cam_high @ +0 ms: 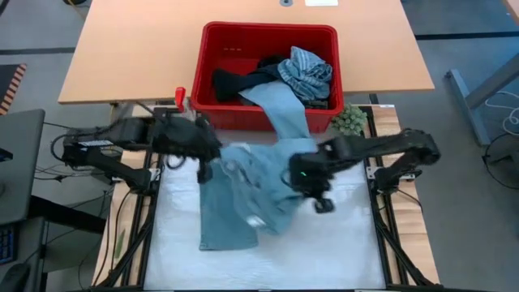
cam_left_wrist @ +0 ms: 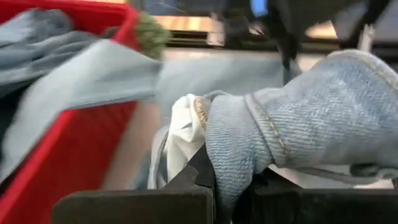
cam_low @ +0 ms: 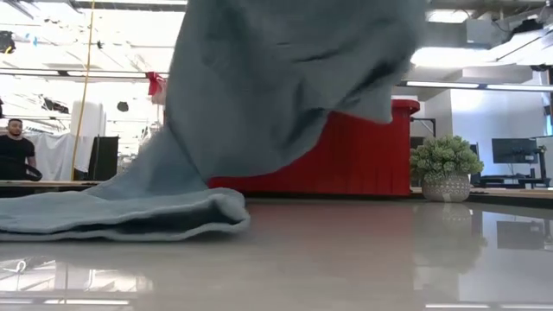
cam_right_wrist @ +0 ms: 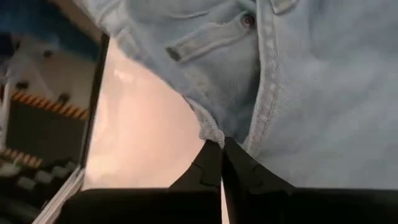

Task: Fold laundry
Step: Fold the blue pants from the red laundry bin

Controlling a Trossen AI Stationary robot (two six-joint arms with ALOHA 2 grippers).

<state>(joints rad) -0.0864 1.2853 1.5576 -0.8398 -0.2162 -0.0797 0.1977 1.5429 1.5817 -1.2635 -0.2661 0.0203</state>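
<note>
Two grippers pinch the same light blue jeans (cam_high: 243, 191) above the white mat (cam_high: 324, 247). The left gripper (cam_high: 203, 166) has its fingers pressed together on the waistband near the mat's back left; its wrist view shows denim and a white pocket lining bunched over them. The right gripper (cam_high: 323, 203) nips the denim edge (cam_right_wrist: 211, 134) beside a belt loop, fingers closed on it. One leg trails from the red basket (cam_high: 212, 49) down onto the mat, while the other lies flat toward the front left. In the low view the jeans (cam_low: 285, 86) hang lifted, with a folded part resting on the surface. A grey-blue striped garment (cam_high: 306, 73) and a black one (cam_high: 235, 83) sit in the basket. A small green plant (cam_high: 350, 120) stands just beside its right corner.
</note>
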